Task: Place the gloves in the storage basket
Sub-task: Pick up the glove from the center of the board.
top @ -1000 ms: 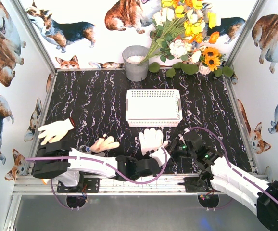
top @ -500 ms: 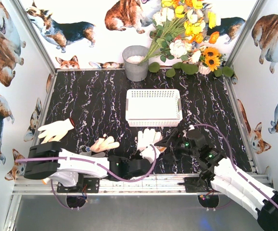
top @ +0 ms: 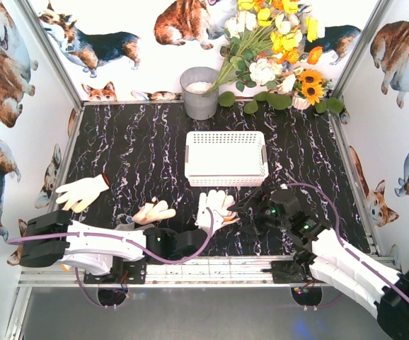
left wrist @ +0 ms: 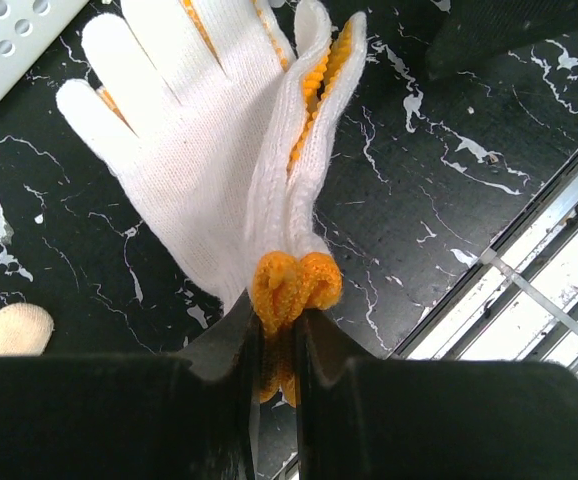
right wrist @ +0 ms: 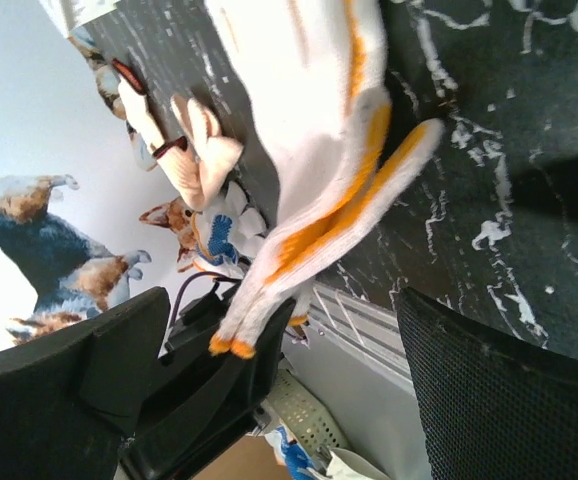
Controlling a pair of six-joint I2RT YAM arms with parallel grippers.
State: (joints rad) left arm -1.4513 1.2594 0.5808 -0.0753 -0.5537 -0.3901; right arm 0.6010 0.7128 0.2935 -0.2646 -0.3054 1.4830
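A cream-white glove with an orange cuff lies in front of the storage basket, fingers pointing at it. My left gripper is shut on that cuff; in the left wrist view the jaws pinch the bunched orange cuff and the glove spreads away from them. My right gripper stands open just right of the glove, its fingers wide apart with the glove beyond them. Two more gloves lie on the table to the left.
A grey metal bucket and a bunch of flowers stand behind the basket. The metal front rail runs close in front of both grippers. Corgi-print walls close in the table on three sides.
My right gripper has opened and let go of the glove. My left gripper has closed on its cuff and drawn it slightly to the left.
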